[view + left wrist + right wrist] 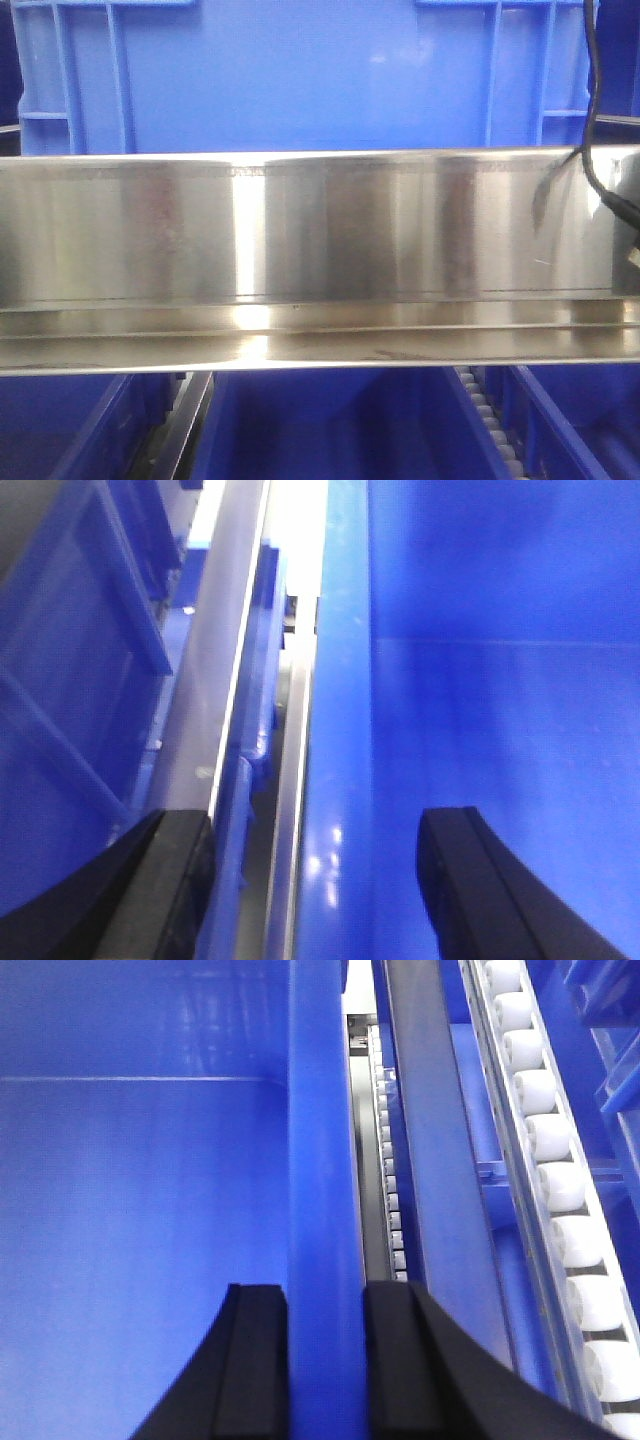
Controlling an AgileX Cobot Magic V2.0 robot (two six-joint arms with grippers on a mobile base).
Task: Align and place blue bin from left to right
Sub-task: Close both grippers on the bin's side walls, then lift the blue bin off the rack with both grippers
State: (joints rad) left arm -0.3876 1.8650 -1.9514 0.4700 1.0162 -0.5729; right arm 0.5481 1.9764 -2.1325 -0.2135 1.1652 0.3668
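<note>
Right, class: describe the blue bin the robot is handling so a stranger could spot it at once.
Find the wide shiny steel rail crossing the front view; above it, the bright blue plastic bin sits in the middle lane, beside the white roller track. Unlike its blue neighbours, the right gripper and left gripper straddle its side walls.

In the left wrist view, we see the left gripper (320, 900) with its jaws spread wide. One black finger (160, 890) enters at 7 o'clock and the other at 5 o'clock, with a broad gap between them.

In the right wrist view, we see the right gripper (326, 1360) with its jaws drawn close. Its fingers (255, 1360) sit on either side of 6 o'clock and press on both faces of the blue bin (320, 1160) wall. Both grippers point toward 12 o'clock.
</note>
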